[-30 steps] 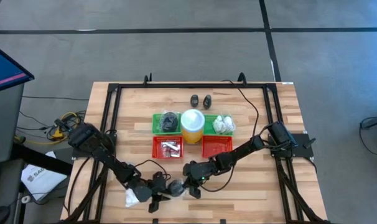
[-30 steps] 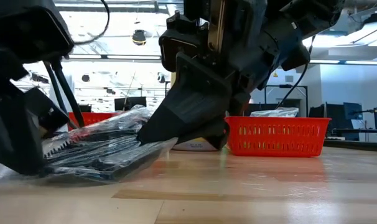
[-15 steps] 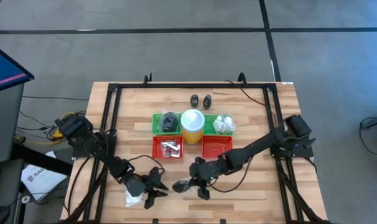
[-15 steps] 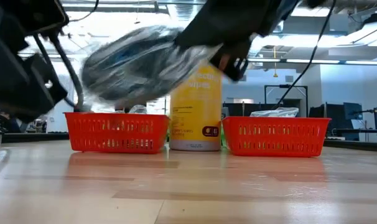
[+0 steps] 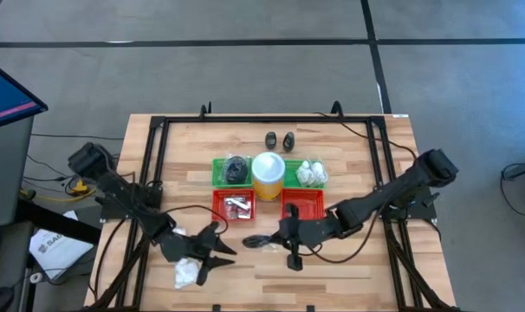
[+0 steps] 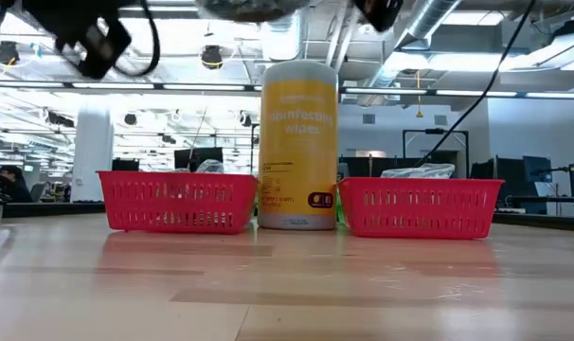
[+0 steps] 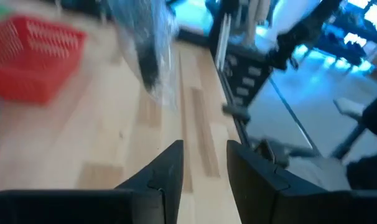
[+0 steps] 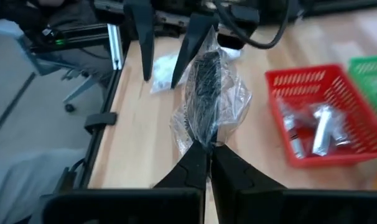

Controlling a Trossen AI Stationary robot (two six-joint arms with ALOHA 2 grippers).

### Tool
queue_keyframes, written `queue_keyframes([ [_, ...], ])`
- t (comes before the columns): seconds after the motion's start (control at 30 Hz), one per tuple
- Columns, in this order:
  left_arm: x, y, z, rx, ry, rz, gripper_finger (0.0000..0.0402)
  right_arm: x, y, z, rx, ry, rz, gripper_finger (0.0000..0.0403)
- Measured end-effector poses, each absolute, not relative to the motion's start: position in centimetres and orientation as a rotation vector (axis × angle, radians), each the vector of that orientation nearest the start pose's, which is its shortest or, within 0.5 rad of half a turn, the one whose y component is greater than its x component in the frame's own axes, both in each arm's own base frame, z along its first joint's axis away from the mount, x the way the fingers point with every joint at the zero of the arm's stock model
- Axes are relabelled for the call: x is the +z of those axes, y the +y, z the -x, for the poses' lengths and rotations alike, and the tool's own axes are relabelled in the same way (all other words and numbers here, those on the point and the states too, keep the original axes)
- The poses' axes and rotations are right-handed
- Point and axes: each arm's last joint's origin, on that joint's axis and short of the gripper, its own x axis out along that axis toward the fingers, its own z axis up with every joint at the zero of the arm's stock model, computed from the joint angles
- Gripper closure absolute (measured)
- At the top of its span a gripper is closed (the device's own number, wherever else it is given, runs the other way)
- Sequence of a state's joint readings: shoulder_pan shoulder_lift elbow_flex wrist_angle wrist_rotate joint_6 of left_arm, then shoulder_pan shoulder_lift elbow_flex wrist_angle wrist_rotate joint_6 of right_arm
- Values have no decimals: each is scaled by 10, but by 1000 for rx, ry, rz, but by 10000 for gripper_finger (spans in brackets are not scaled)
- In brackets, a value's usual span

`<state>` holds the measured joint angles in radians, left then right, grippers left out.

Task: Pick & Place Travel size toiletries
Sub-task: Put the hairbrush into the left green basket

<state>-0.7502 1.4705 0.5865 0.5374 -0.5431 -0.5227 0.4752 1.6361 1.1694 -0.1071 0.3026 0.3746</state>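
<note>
The right gripper (image 8: 208,155) has its jaws closed tight on a clear bag with black combs inside. The bag hangs in the air above the bench (image 5: 349,269), near the front, just in front of the red tray with silvery tubes (image 5: 233,205). From above, the bag (image 5: 256,240) shows just left of the right gripper (image 5: 284,243).

The left gripper (image 5: 212,254) is close by, on the left side of the bench near the front. Its jaws are open and hold nothing. A white lumpy packet (image 5: 185,274) lies on the bench just beside it, near the front edge.

In the middle of the bench stands a yellow can with a white top (image 5: 268,173). A green tray with dark pads (image 5: 232,169) sits on its left. Another green tray with white packets (image 5: 312,173) sits on its right. In front of that one is a second red tray (image 5: 302,204); I cannot tell what is in it. Two tiny black bottles (image 5: 280,139) stand side by side behind the can, farther back on the bench.

From the low camera, the yellow can (image 6: 298,142) stands between the two red trays (image 6: 176,201).
</note>
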Motion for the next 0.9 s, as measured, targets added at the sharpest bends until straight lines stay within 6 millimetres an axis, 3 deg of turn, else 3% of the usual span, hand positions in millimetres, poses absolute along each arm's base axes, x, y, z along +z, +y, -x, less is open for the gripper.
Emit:
queue_keyframes([
  [0.33,221,-162,-214,-93,183,294,286,288,158,-309,-17,430,-19,403],
  [0.63,239,-125,-227,18,101,265,284,304,153,-301,-25,383,29,403],
  [0.9,258,-107,-227,-67,34,273,239,307,151,-300,-36,369,62,403],
])
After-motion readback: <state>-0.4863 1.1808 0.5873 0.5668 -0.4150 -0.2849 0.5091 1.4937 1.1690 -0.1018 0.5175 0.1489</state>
